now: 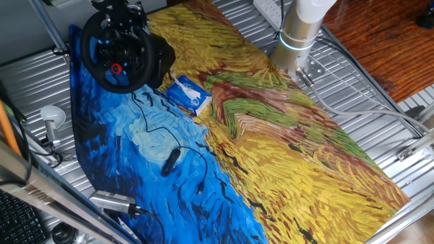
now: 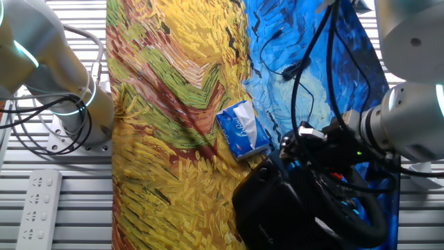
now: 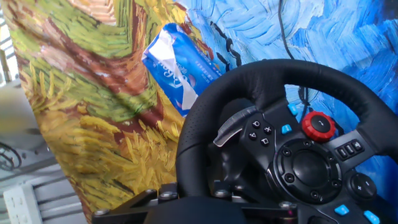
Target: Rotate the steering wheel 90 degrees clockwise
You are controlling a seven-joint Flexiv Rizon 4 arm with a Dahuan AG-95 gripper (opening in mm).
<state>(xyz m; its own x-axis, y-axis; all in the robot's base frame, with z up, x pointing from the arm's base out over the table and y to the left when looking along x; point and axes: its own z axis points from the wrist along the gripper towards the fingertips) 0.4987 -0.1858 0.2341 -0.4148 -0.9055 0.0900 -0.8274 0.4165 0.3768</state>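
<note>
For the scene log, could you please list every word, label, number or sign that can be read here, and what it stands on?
No text can be read as words in any view.
Blue-white box: white lettering, too blurred to read.
Steering wheel hub: small marks on the buttons, too small to read.
Red knob: no legible marking.
White power strip: no legible marking.
Painted cloth: brushstroke pattern only, no writing.

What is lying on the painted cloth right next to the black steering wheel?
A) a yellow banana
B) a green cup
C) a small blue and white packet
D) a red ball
C: a small blue and white packet lies on the painted cloth just beside the steering wheel; no ball, cup or banana shows in any view.
</note>
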